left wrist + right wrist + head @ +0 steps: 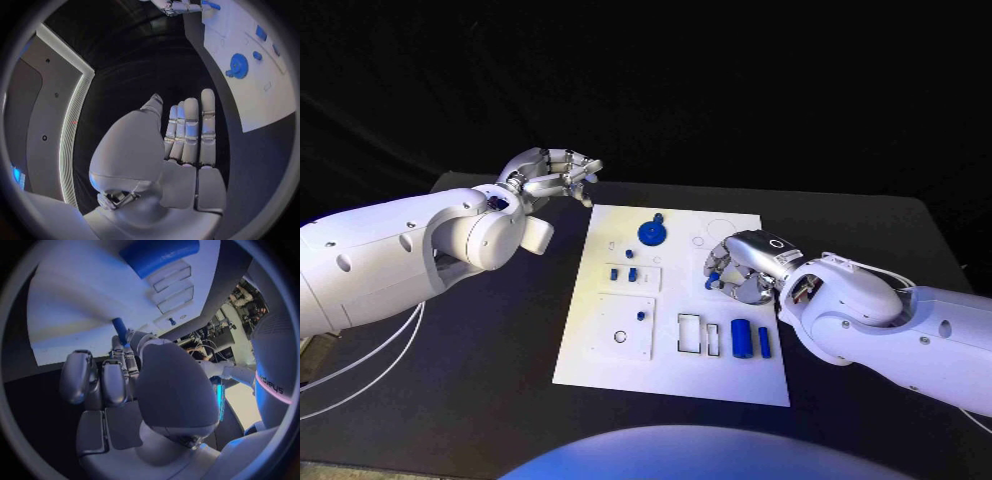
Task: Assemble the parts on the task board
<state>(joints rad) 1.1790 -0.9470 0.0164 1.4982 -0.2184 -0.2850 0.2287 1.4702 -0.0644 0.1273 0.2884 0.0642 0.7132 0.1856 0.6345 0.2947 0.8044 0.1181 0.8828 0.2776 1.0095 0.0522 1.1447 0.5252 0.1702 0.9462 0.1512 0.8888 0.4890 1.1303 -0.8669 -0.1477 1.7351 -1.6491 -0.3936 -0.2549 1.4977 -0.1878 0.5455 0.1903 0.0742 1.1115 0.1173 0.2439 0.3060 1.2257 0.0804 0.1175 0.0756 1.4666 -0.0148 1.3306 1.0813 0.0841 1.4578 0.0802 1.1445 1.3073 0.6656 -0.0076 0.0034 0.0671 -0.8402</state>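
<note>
Our right hand pinches a peg over the board.
Our left hand hangs beside the board, fingers straight, empty.

Bare black bench left of the task board, left robot hand off its far left corner, right robot hand low over its right edge, blue pieces just beside, blue disc standing near the board's far edge

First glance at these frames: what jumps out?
The white task board in the middle of the black table, with a round blue part near its far edge. The right hand is down over the board's right side, pinching a small blue peg. The left hand hangs off the board's far left corner, holding nothing.
</note>
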